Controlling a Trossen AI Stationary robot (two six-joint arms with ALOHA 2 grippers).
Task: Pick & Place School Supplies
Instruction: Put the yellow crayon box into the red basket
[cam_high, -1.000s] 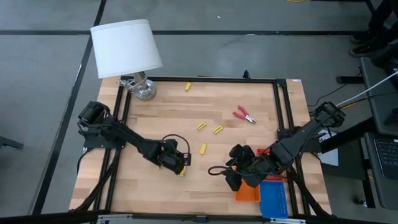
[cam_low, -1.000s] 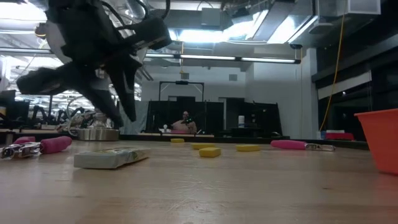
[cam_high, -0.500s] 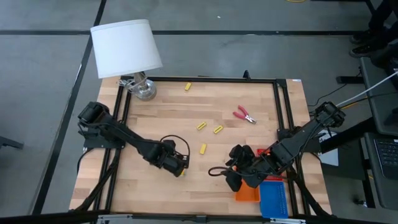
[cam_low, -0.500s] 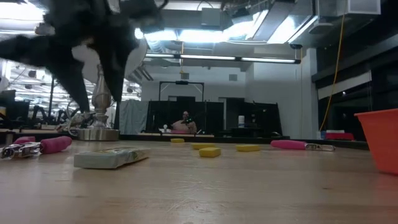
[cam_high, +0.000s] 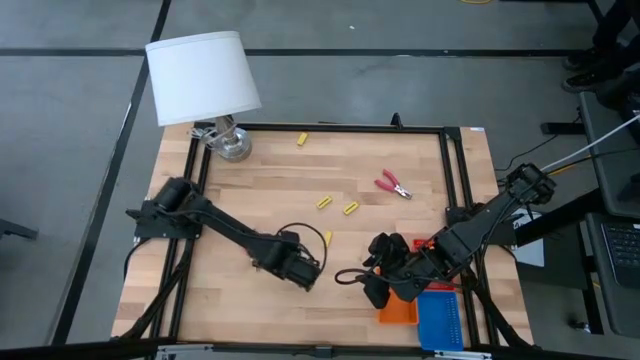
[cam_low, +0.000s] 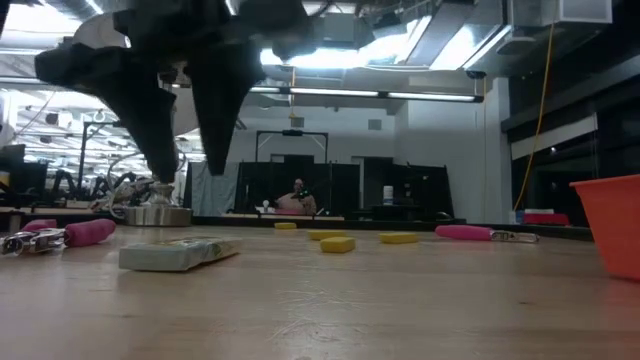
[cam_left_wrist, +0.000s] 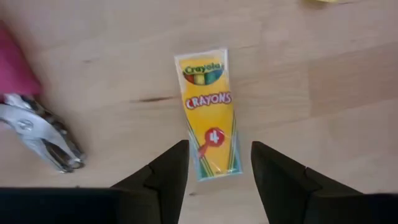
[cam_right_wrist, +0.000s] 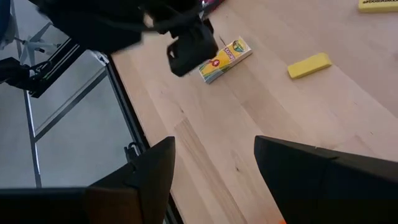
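A yellow crayon pack (cam_left_wrist: 208, 115) lies flat on the wooden table. My left gripper (cam_left_wrist: 217, 149) is open and hangs above it, pointing down, with one finger over each side of the pack's near end. It hides the pack in the high view (cam_high: 308, 275) and stands clear above the pack (cam_low: 178, 253) in the low view. A red-handled tool (cam_left_wrist: 37, 124) lies beside the pack. Another red-handled tool (cam_high: 393, 185) and several small yellow blocks (cam_high: 324, 202) lie farther back. My right gripper (cam_high: 370, 285) is open and empty at the near right.
A lamp with a white shade (cam_high: 200, 80) stands at the far left corner. An orange tray (cam_high: 398, 310) and a blue mesh one (cam_high: 440, 318) sit at the near right edge beside my right arm. A black frame (cam_high: 445, 170) borders the table.
My left gripper has moved slightly up and toward the table's near edge and now stands over the crayon pack. It has tipped from a slant to point straight down. The pack has not moved.
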